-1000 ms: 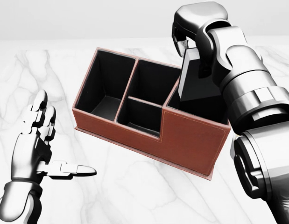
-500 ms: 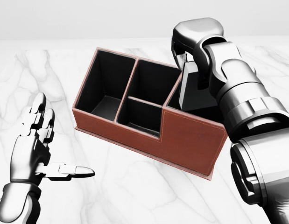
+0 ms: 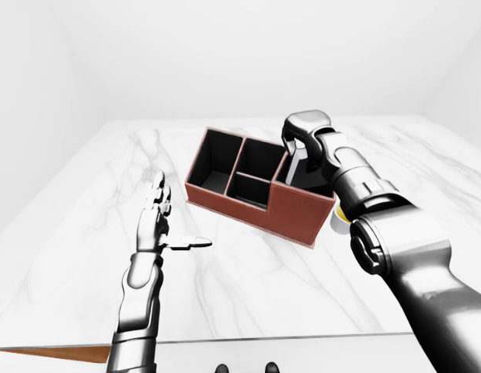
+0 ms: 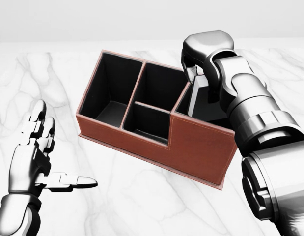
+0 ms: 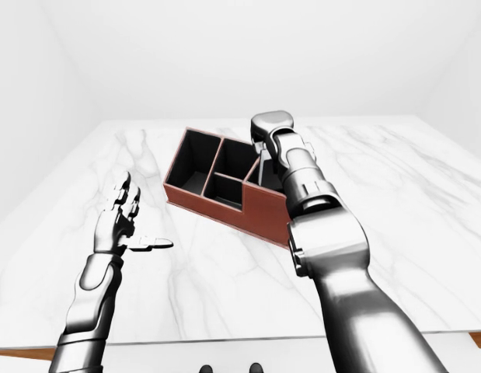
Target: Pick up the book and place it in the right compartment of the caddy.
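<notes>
Sunk lower than 1 second ago: book [image 4: 200, 96], upright in caddy [image 4: 191, 145] right compartment, directly beneath gripping right robot hand [image 4: 198, 73]; left robot hand [image 4: 36, 157] splayed, well apart.

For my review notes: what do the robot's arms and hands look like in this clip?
Both arms are glossy silver-grey metal, built from rounded cylindrical segments with dark seams and black joint rings. The left hand has three slim, segmented fingers with ribbed knuckles. The right hand has a bulky, rounded chrome shell with dark recesses. No cables, sleeves, logos or markings show.
</notes>
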You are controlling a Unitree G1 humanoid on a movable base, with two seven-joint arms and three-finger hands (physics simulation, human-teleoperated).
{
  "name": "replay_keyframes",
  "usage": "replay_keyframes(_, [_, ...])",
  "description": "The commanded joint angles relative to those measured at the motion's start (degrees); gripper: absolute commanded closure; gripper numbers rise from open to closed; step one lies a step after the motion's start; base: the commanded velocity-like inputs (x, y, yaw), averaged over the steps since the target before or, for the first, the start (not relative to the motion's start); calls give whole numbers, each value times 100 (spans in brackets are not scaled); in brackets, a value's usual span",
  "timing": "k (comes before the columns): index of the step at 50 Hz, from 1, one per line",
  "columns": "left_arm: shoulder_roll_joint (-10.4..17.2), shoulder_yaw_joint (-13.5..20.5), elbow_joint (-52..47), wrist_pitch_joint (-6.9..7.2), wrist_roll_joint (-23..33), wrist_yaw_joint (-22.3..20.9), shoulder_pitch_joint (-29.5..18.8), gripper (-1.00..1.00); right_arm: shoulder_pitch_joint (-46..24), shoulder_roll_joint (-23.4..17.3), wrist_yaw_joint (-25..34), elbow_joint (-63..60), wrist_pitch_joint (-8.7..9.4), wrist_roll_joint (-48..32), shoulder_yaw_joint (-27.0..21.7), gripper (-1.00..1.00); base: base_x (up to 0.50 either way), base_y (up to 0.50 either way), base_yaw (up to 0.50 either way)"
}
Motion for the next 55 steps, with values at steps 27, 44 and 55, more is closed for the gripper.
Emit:
replay_keyframes(27, [55,52,361,0,-21,1,-72,-100,276,93,-294,-32,0,-210,66,-10,0,0,0])
replay_keyframes(44, [49,55,252,0,4,8,14,-100,229,56,-337,-48,0,-213,63,-100,0,0,0])
replay_keyframes(55, [47,40,267,0,32,19,-9,-100,123,2,-259,-69,0,-149,48,-100,0,0,0])
